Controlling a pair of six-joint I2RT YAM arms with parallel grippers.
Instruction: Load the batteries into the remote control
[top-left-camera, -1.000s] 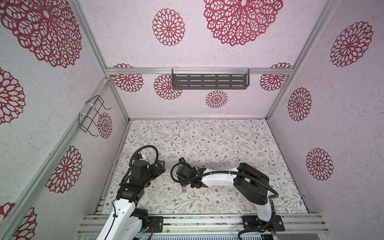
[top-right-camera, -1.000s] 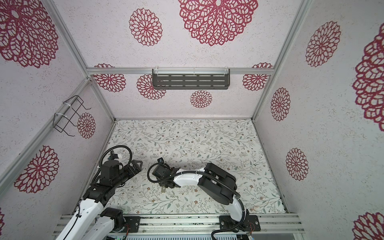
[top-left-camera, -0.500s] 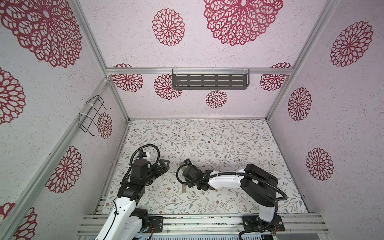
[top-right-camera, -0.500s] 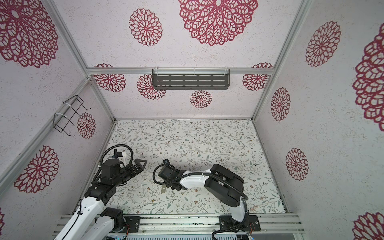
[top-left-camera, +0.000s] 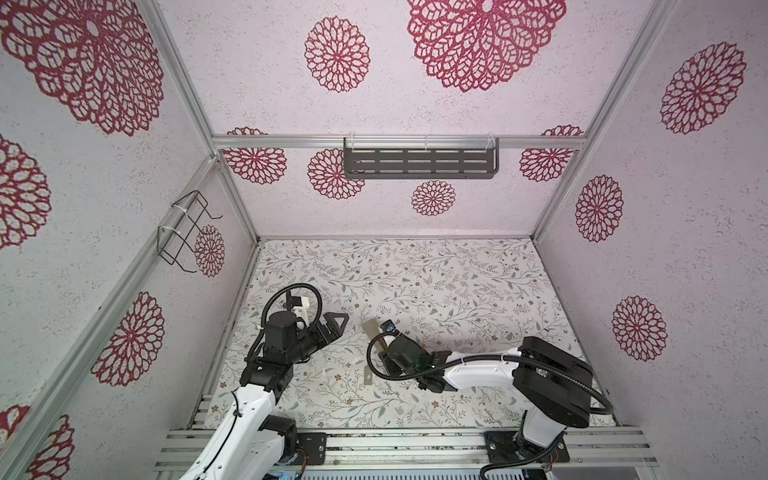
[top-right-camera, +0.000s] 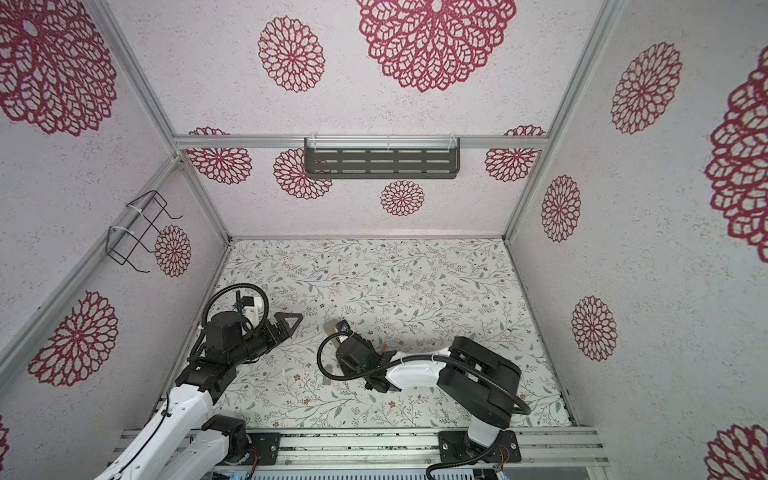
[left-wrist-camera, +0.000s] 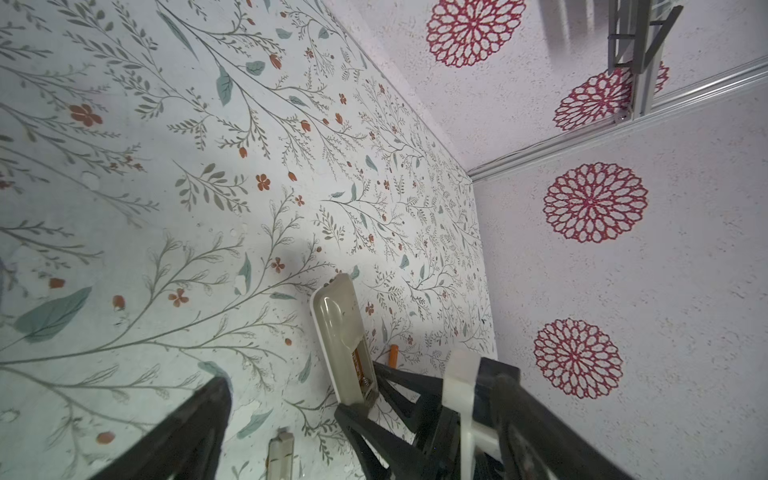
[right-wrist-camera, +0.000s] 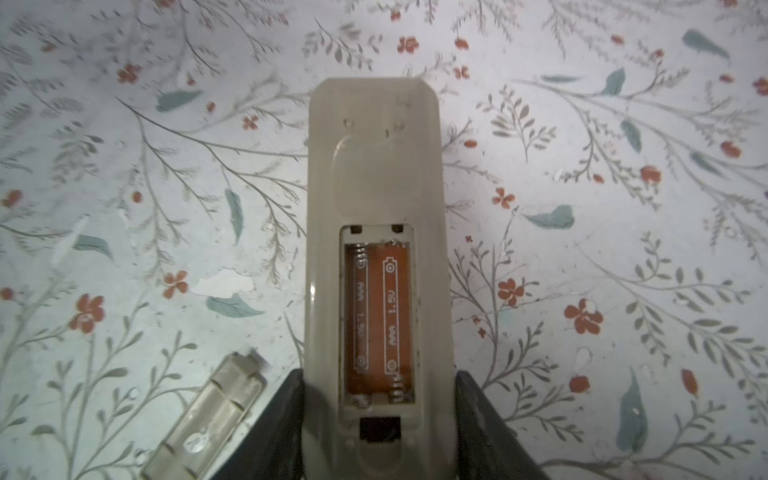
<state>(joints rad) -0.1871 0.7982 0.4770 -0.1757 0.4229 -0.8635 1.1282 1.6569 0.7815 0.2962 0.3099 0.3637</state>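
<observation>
The right wrist view gives the clearest look. The right gripper (right-wrist-camera: 378, 384) is closed on the remote control (right-wrist-camera: 374, 166), one finger against each long edge at the end nearest the wrist. The remote lies beige back up and reaches straight out ahead of the fingers. Its battery compartment (right-wrist-camera: 378, 316) is uncovered and sits just ahead of the fingertips. Inside are an orange floor printed with two cell outlines and coil springs at the ends, and it seems to hold no cell, though the picture is soft. The loose battery cover (right-wrist-camera: 208, 419) lies flat on the floral table (right-wrist-camera: 582, 249), just beside one finger and apart from the remote.

The left wrist view adds what that one misses: one orange battery (left-wrist-camera: 392, 355) lies on the table close beside the remote (left-wrist-camera: 336, 324), on the side away from the left gripper (left-wrist-camera: 282, 395). That gripper is spread wide with nothing in it, and the cover (left-wrist-camera: 279, 455) lies below the gap between its fingers.

In both top views the right gripper hides most of the compartment. Mainly the remote's far end (top-left-camera: 371, 328) (top-right-camera: 332, 327) sticks out past it, and the battery shows as an orange speck (top-left-camera: 422, 346) just beside the wrist.
</observation>
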